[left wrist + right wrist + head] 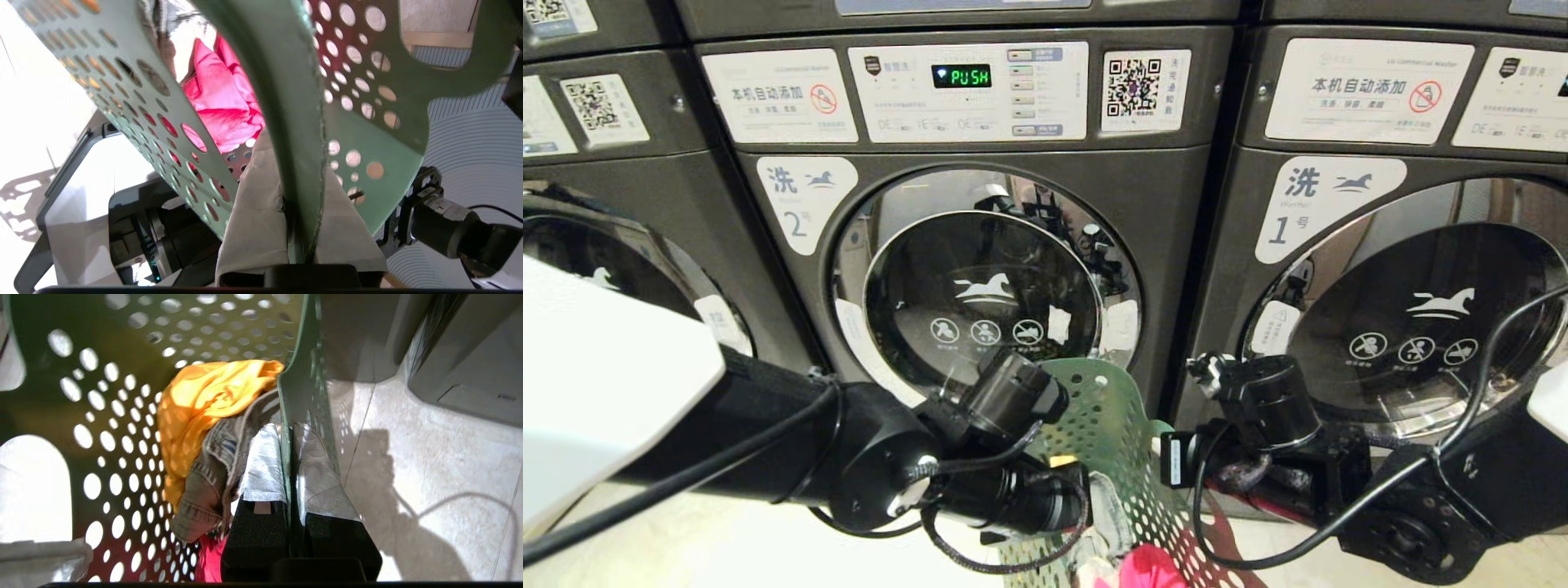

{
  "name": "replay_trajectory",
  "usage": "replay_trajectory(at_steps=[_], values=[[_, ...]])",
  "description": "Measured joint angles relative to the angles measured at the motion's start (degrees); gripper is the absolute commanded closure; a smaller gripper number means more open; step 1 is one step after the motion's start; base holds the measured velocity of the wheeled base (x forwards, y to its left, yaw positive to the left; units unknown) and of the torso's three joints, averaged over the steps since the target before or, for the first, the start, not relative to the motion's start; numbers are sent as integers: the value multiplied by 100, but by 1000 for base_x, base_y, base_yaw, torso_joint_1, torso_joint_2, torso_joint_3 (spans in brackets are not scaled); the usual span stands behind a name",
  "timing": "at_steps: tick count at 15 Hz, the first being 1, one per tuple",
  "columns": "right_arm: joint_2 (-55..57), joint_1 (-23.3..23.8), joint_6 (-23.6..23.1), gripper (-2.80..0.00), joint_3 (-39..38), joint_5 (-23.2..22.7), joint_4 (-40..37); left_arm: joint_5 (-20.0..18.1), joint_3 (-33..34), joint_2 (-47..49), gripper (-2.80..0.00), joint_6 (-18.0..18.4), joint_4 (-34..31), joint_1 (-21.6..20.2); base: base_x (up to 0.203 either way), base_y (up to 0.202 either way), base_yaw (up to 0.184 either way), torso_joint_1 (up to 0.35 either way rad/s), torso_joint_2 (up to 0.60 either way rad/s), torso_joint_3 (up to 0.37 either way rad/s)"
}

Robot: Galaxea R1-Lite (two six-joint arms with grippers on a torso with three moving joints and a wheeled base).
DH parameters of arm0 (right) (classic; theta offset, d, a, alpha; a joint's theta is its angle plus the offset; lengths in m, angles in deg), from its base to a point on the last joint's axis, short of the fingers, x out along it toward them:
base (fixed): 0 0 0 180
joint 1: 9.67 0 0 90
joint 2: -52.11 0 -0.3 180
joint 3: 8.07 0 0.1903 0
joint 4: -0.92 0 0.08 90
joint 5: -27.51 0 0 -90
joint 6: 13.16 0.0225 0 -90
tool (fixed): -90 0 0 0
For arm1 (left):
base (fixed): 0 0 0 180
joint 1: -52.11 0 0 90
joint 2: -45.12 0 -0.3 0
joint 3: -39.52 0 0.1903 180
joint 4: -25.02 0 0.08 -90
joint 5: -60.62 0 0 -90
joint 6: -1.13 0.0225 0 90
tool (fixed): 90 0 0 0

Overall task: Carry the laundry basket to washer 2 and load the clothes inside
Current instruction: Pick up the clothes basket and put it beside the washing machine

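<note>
The green perforated laundry basket point(1111, 425) hangs between my two arms, right in front of washer 2 point(980, 302), whose round glass door is closed. My left gripper point(300, 163) is shut on the basket's rim, with one taped finger on each side of the wall. On the opposite rim my right gripper point(288, 430) is shut the same way. The clothes lie inside the basket: a mustard yellow garment point(204, 400), a grey one point(208, 486) and a pink-red one point(220, 102).
Washer 1 point(1413, 318) stands directly to the right of washer 2, and a third washer point(605, 245) to the left. Pale floor tiles point(429, 477) lie under the basket. Black cables point(1462, 425) loop off both arms.
</note>
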Motion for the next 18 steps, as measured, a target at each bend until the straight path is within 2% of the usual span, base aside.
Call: replay_trajectory(at_steps=[4, 10, 14, 18], values=[[2, 119, -15, 0, 17, 2, -13, -11, -73, 111, 0, 62, 92, 6, -62, 0, 0, 0, 1, 2], [121, 915, -321, 0, -83, 47, 6, 5, -1136, 951, 0, 747, 250, 2, 0, 0, 0, 0, 0, 0], [352, 1249, -315, 0, -215, 8, 241, -2, -1828, 1552, 0, 777, 252, 43, 0, 0, 0, 0, 0, 0], [754, 1566, -322, 0, -225, 4, 601, -4, -2218, 2006, 0, 776, 250, 147, 0, 0, 0, 0, 0, 0]])
